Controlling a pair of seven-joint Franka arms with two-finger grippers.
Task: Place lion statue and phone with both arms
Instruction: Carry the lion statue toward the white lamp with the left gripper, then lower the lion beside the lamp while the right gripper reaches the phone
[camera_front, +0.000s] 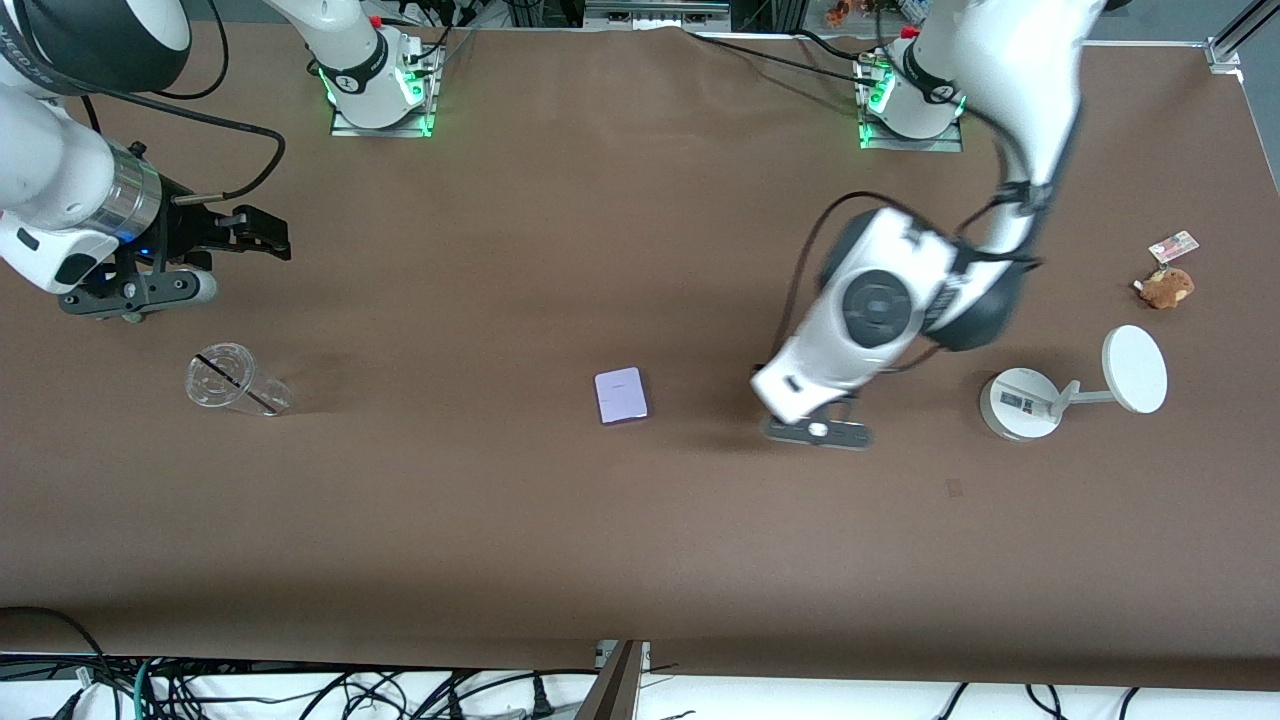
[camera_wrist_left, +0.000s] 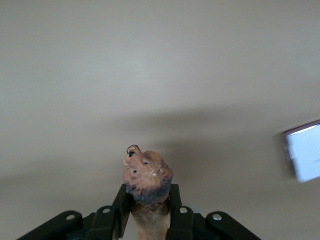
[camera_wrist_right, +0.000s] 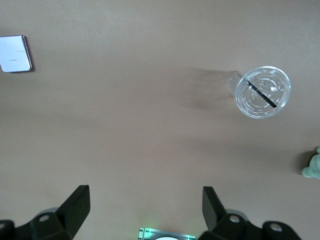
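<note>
The lion statue (camera_wrist_left: 146, 172), orange-brown with a dark mane, is clamped between the fingers of my left gripper (camera_wrist_left: 147, 192). In the front view the left gripper (camera_front: 815, 432) hangs low over the table between the phone and the white stand, and the hand hides the lion there. The phone (camera_front: 620, 395), a pale lavender rectangle, lies flat mid-table and apart from both grippers. It also shows in the left wrist view (camera_wrist_left: 304, 150) and the right wrist view (camera_wrist_right: 15, 54). My right gripper (camera_front: 262, 232) is open and empty (camera_wrist_right: 146, 197), up over the right arm's end of the table.
A clear plastic cup (camera_front: 235, 380) with a lid and dark straw stands near the right gripper (camera_wrist_right: 262, 91). A white round-based stand (camera_front: 1020, 402) with a disc and a tan plush toy (camera_front: 1165, 287) with a card tag sit at the left arm's end. A grey-green plush (camera_wrist_right: 312, 165) shows at an edge.
</note>
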